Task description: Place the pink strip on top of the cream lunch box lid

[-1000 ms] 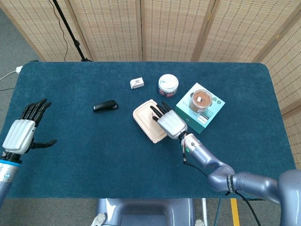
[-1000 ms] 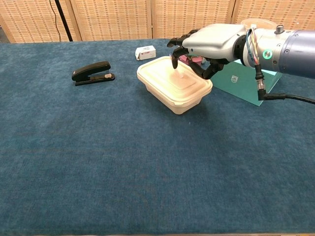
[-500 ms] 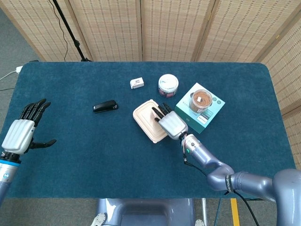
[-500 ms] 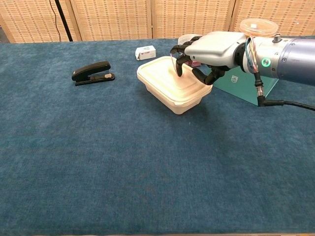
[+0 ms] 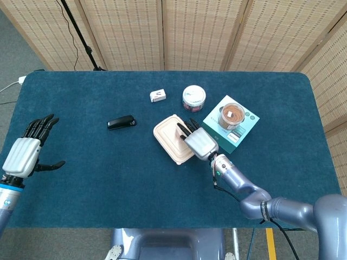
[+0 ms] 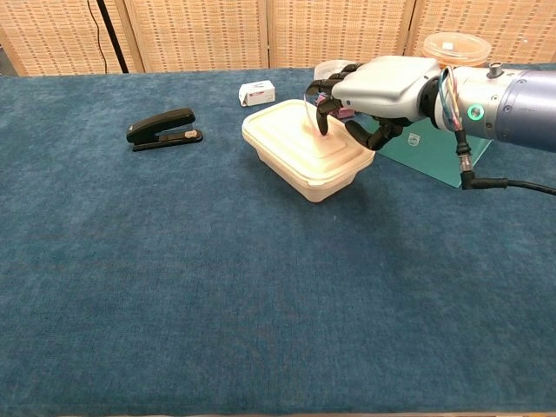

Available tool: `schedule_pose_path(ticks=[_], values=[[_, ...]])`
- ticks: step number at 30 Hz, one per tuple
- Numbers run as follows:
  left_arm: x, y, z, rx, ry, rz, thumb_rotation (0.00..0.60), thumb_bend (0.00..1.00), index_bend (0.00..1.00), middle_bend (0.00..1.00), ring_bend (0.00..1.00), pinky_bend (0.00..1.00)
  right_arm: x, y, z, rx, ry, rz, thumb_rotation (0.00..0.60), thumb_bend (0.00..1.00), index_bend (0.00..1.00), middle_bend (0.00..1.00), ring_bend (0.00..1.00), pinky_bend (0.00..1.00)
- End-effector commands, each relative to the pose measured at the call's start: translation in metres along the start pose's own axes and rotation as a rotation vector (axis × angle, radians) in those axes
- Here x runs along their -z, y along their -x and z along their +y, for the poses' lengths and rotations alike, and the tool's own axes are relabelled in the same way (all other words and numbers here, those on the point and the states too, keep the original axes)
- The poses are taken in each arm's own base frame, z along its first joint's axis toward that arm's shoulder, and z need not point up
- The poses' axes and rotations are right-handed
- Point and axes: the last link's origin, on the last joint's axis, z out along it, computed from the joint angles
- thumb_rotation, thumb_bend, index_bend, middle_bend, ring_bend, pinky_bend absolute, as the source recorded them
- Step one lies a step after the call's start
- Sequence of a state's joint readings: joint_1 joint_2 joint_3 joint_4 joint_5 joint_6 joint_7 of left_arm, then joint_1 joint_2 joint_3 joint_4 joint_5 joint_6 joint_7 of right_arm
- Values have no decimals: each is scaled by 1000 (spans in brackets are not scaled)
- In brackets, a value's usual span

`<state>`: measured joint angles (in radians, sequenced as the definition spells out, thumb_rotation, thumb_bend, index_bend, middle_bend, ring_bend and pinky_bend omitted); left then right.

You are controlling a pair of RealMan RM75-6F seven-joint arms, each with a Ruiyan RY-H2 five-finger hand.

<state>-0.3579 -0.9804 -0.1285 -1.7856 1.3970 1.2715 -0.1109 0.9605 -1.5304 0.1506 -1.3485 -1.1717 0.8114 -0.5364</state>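
Hovering right robot hand (image 6: 369, 87), fingers curled around pink strip (image 6: 334, 107), above cream lunch box lid (image 6: 300, 139).

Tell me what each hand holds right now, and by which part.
Left hand: nothing, fingers spread. Right hand hovers over the lunch box lid; whether it holds anything cannot be told.

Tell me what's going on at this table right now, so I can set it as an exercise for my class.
The robot's right hand hangs over the far right edge of the cream lunch box, its dark fingers curled down toward the lid. A bit of pink shows under the hand, but whether that is the strip, or whether it is held, cannot be told. The left hand is open and idle at the table's left edge. A black stapler, a small white box and a teal box sit nearby.
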Motion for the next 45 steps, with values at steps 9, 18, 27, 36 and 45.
schedule_pose_path(ticks=[9,18,27,36,45], values=[[0,1,1,-2,1,-2,600,0,0,0,0,0,6,1,0,6,-7,2,600,810,317,0,0,0],[0,1,1,-2,3,-4,600,0,0,0,0,0,3,-1,-3,3,-16,7,600,811,312,0,0,0],[0,0,0,0,2,-5,600,0,0,0,0,0,-7,0,0,5,11,-9,600,811,314,0,0,0],[1,1,0,0,6,-7,600,0,0,0,0,0,-8,1,7,13,34,-13,600,810,319,0,0,0],[0,1,0,0,5,-8,600,0,0,0,0,0,0,-1,-3,10,-5,0,600,811,322,0,0,0]])
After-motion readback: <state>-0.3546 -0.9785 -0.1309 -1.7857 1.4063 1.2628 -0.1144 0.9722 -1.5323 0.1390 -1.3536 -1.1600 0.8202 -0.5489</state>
